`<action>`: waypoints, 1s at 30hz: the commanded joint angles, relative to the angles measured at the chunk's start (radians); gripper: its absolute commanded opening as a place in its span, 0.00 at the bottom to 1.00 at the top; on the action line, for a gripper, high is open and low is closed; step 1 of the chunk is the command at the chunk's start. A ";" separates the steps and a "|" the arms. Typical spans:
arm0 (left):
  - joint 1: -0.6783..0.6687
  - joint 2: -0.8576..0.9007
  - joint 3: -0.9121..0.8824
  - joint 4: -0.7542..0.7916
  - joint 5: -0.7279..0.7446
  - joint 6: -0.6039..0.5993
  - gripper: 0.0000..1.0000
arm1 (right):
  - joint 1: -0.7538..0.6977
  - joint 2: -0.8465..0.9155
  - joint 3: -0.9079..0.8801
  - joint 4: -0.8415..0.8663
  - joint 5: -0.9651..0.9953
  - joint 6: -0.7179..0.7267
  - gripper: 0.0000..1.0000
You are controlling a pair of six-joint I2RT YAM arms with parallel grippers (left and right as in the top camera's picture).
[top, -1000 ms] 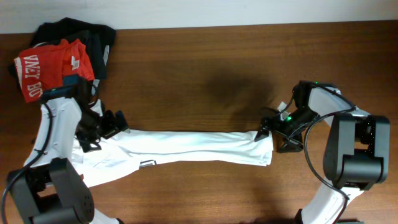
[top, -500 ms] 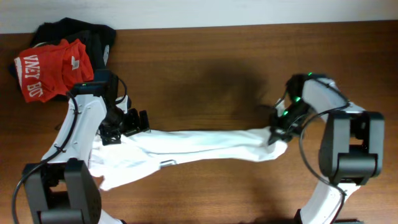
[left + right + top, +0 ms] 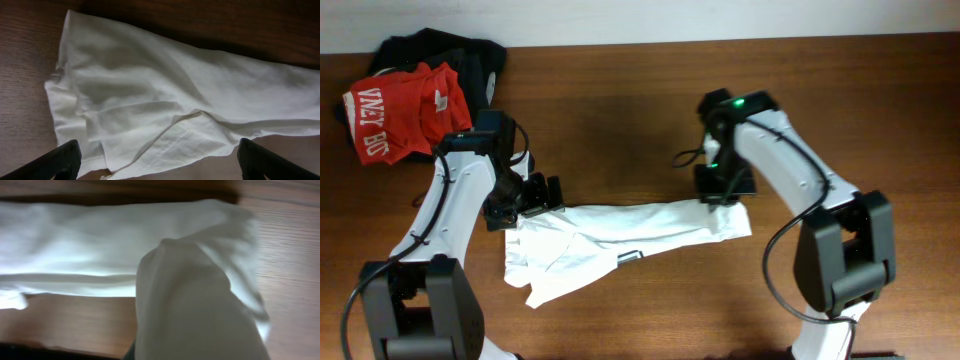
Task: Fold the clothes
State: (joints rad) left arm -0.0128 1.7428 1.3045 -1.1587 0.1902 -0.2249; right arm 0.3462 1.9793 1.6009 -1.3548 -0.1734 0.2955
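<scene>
at t-shirt (image 3: pixel 620 225) edge, right end effector (image 3: pixel 719 197) tight on fabric

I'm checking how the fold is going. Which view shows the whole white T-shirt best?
Overhead: the white T-shirt shows end to end, a long band with a rumpled left end. The left wrist view gives only that rumpled end; the right wrist view, a blurred raised fold close up.

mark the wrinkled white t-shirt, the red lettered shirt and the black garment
wrinkled white t-shirt (image 3: pixel 650 222): overhead, mid body
red lettered shirt (image 3: pixel 405 110): overhead, its middle
black garment (image 3: pixel 470 55): overhead, upper right part
</scene>
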 commanded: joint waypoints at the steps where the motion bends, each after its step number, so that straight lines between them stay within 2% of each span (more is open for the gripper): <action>1: -0.002 -0.004 0.005 0.002 -0.014 0.002 0.99 | 0.106 -0.030 0.008 0.040 -0.026 0.082 0.04; 7: -0.002 -0.004 0.005 0.002 -0.014 0.002 0.99 | 0.228 -0.025 0.002 0.134 -0.026 0.178 0.05; 8: -0.005 -0.004 0.005 0.002 -0.014 0.002 0.99 | 0.243 -0.025 -0.004 0.158 -0.026 0.199 0.08; 9: -0.009 -0.004 0.005 0.002 -0.014 0.002 0.99 | 0.262 -0.025 -0.014 0.184 -0.026 0.219 0.16; 10: -0.009 -0.004 0.005 0.002 -0.014 0.002 0.99 | 0.283 -0.025 -0.028 0.223 -0.036 0.224 0.36; 11: -0.009 -0.004 0.005 0.002 -0.014 0.002 0.99 | 0.306 -0.025 -0.043 0.259 -0.038 0.249 0.48; 13: -0.009 -0.004 0.005 0.002 -0.015 0.002 0.99 | 0.325 -0.025 -0.046 0.275 -0.037 0.263 0.50; 14: -0.009 -0.004 0.005 0.003 -0.015 0.002 0.99 | 0.326 -0.030 -0.035 0.274 -0.037 0.259 0.56; 15: -0.009 -0.004 0.005 0.006 -0.015 0.002 0.99 | 0.319 -0.032 -0.017 0.251 -0.038 0.251 0.58; 18: -0.009 -0.004 0.005 0.006 -0.041 0.002 0.99 | 0.255 -0.055 0.101 0.095 -0.034 0.156 0.59; 19: -0.009 -0.004 0.005 0.006 -0.041 0.002 0.99 | 0.217 -0.056 0.149 0.041 -0.029 0.115 0.64; 20: -0.009 -0.004 0.005 0.006 -0.041 0.002 0.99 | 0.189 -0.056 0.157 0.037 -0.029 0.073 0.86; 23: -0.009 -0.004 0.005 0.007 -0.040 0.002 0.99 | 0.173 -0.045 0.118 0.095 -0.029 -0.006 0.86; 25: -0.009 -0.004 0.005 0.007 -0.041 0.002 0.99 | 0.221 -0.037 0.031 0.214 -0.027 -0.054 0.84; 30: -0.009 -0.004 0.005 0.006 -0.041 0.002 0.99 | 0.329 -0.035 -0.081 0.329 0.058 -0.056 0.78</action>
State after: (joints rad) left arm -0.0170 1.7428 1.3045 -1.1519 0.1566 -0.2249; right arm 0.6250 1.9442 1.5616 -1.0451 -0.1909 0.2588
